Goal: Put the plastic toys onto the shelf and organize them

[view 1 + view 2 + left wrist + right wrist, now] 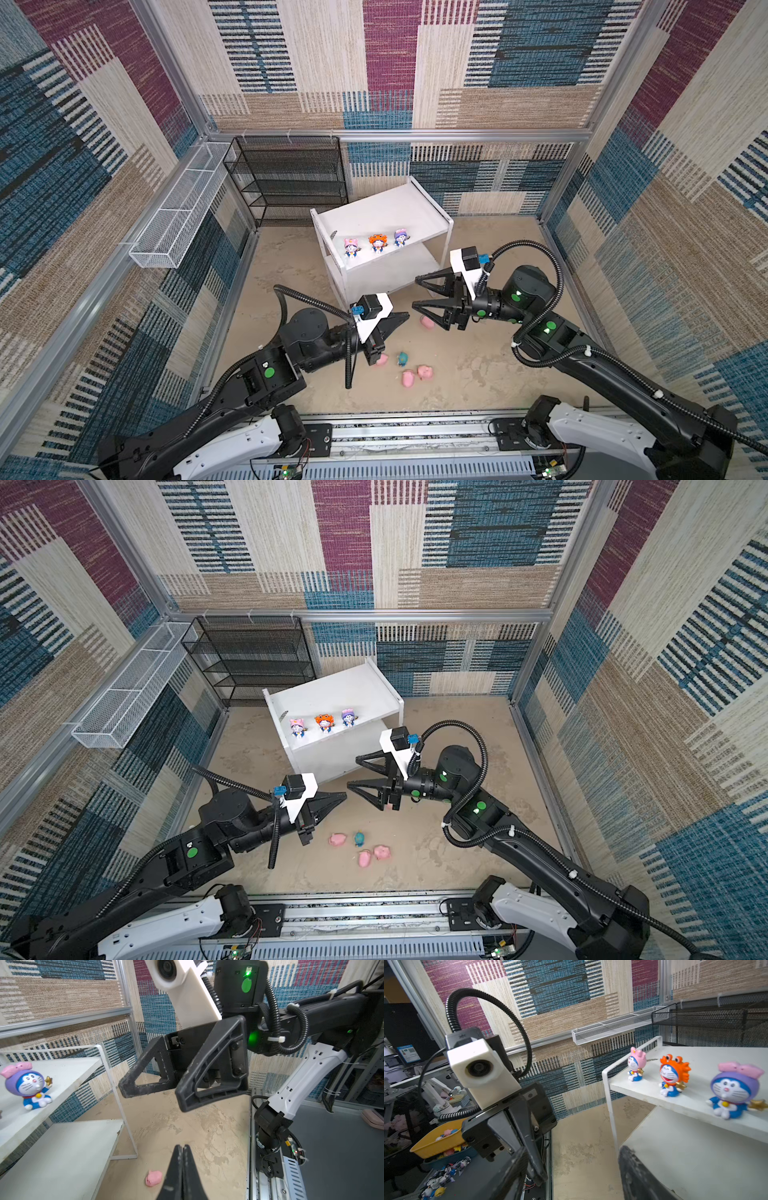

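Left pincer (pixel 405 317): pressing shut, empty.
Right pincer (pixel 415 293): gaping wide, empty.
Shelf (pixel 374 212): standing at 12 o'clock, carrying three figurines (pixel 377 243).
Pigs (pixel 408 379): lying on tabletop (pixel 478 365) at 6 o'clock.
Black rack (pixel 291 178): standing at 11 o'clock.

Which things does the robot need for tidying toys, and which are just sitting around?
For the job: white shelf; pink-hooded figurine, orange-hooded figurine and purple-hooded figurine on its top board; teal-hooded figurine and four pink pigs on the floor.
Just lying about: black wire rack; white wire basket.
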Controlling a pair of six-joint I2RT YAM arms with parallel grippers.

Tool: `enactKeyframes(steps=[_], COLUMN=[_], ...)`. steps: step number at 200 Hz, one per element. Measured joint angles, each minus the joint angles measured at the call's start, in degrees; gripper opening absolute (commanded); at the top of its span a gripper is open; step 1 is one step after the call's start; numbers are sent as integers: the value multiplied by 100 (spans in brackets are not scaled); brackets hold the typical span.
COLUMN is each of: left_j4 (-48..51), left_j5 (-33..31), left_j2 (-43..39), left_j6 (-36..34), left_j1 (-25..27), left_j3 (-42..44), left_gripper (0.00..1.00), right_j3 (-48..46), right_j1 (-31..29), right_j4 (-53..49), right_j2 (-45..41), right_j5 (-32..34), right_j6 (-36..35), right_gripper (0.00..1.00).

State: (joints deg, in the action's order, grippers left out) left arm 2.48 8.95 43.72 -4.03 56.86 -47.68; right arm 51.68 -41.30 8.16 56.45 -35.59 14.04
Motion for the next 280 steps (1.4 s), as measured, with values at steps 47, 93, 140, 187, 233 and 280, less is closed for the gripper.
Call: enactKeyframes(steps=[47, 93, 140, 187, 233, 280], left_j4=[271, 879, 1287, 1631, 2151, 2551], left_j5=[-581, -894, -1226, -1799, -2288, -2594], left_j2=[-549, -1202, -1556, -1729, -1980, -2391], left_j6=[144, 682, 1300, 1871, 2188, 2389], left_j1=[0, 4, 4, 4, 4, 4], left_j3=[387, 962, 1486, 1762, 1672, 1672], left_gripper=[99, 99, 100, 99, 99, 99], right_j3=[-391, -1390, -2258, -2105, -1493, -901], right_j1=[9, 0, -146, -428, -610, -981], right_j4=[-804, -1360, -1032, -323, -17, 149], right_j2=[-264, -243, 168, 1622, 2949, 3882], right_j5=[1226, 1290, 1215, 1198, 1394, 1790], right_j6=[223, 376, 503, 560, 546, 382], right_gripper=[83, 75, 64, 62, 62, 62])
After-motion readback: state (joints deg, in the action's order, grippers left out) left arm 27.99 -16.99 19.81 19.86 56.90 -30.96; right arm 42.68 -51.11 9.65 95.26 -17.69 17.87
